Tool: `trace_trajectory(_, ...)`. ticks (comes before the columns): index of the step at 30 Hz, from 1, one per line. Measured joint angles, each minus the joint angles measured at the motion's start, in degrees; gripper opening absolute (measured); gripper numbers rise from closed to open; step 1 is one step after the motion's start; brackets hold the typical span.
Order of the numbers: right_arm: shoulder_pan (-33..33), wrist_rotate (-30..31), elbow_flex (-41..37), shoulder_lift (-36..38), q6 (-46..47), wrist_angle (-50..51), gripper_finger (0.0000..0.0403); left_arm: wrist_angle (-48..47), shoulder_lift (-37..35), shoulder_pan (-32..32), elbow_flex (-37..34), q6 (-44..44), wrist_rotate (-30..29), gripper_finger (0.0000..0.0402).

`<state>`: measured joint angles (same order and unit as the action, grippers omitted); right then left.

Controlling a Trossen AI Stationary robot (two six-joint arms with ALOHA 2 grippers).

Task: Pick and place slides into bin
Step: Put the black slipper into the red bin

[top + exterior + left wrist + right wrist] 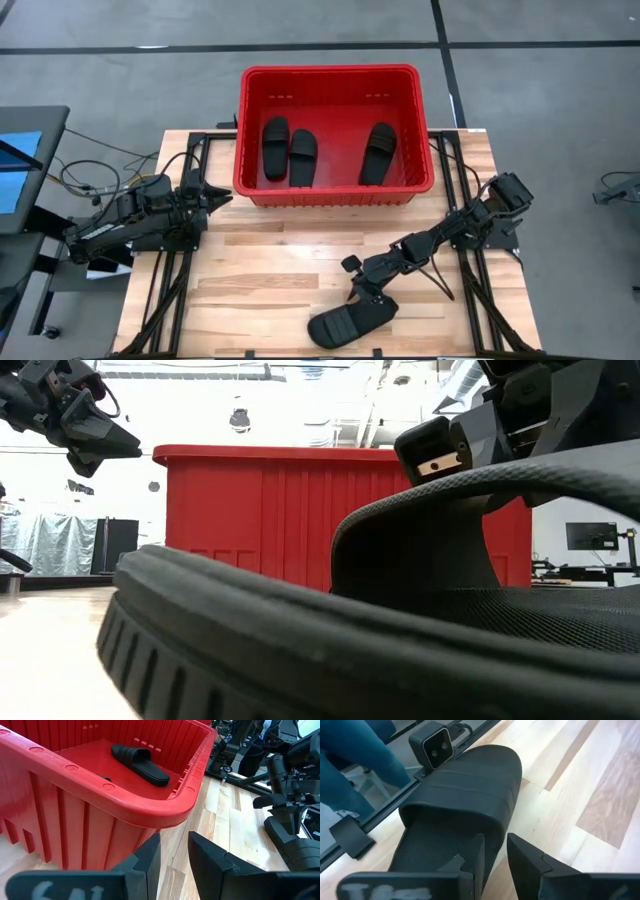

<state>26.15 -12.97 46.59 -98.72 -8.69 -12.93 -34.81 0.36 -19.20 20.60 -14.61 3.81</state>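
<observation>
Down at the near edge of the table (260, 260), well away from the bin (335, 190), the right gripper (372, 291) hangs over the fourth slide (345, 322). Its fingers (527, 865) stand parted, only a small gap between them; the edge of the sandal's strap sits in that gap, so it appears to be pinched. The right arm reaches diagonally from its base at the table's right side, forearm angled down toward that sandal. The sandal lies flat on its sole by the table's front edge.

Three other slides (300, 155) lie inside the bin, two side by side toward its left wall and one toward its right.

The left gripper (218, 196) waits just beside the bin's near-left corner, its fingers (147, 865) slightly apart and empty.
</observation>
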Motion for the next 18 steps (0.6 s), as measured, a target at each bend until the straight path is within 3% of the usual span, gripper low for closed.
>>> trace_trajectory(18, 0.07, 0.00, -0.04, 0.04, -0.95, -2.87, 0.0076, -0.02, 0.00, 0.01, 0.00, 0.00, 0.01, 0.0089)
